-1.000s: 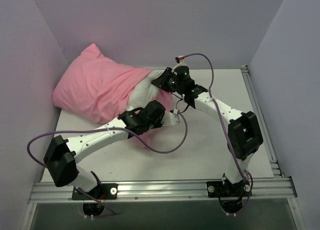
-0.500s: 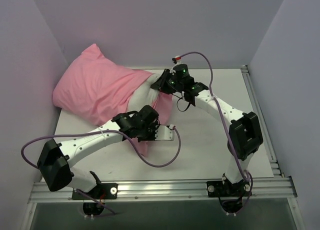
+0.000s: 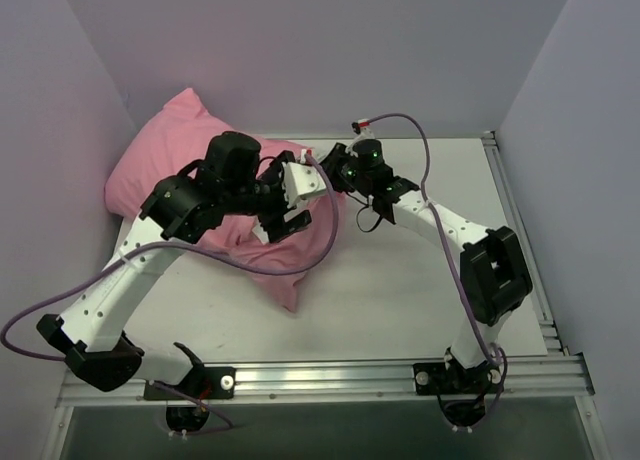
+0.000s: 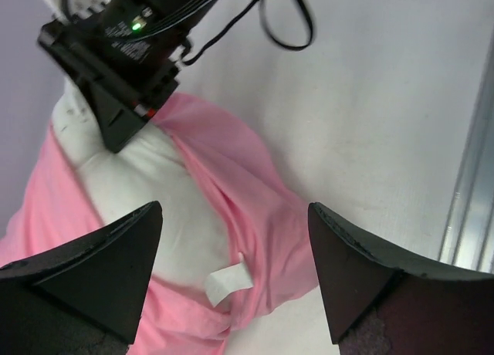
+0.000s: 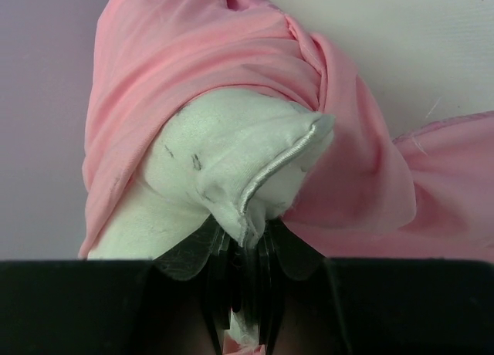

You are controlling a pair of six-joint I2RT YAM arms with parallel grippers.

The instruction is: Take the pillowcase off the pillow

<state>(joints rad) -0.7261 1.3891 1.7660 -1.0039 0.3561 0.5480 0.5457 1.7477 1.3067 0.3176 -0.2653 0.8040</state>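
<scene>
Pillow, off-white: one bared corner pinched tight in the right fingers, apparently an anchor against which the cover can be drawn off. Pillowcase, pink: covers most of the pillow at the far left of the surface, mouth peeled back. Left fingers: spread wide, empty, hovering over the loose hem, likely poised to take it.

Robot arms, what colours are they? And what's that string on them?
The left arm and right arm are white tubes with chunky black joints. The string is a purple cable looping along each. Green lights glow near the right wrist. The left gripper has black wedge fingers.
</scene>
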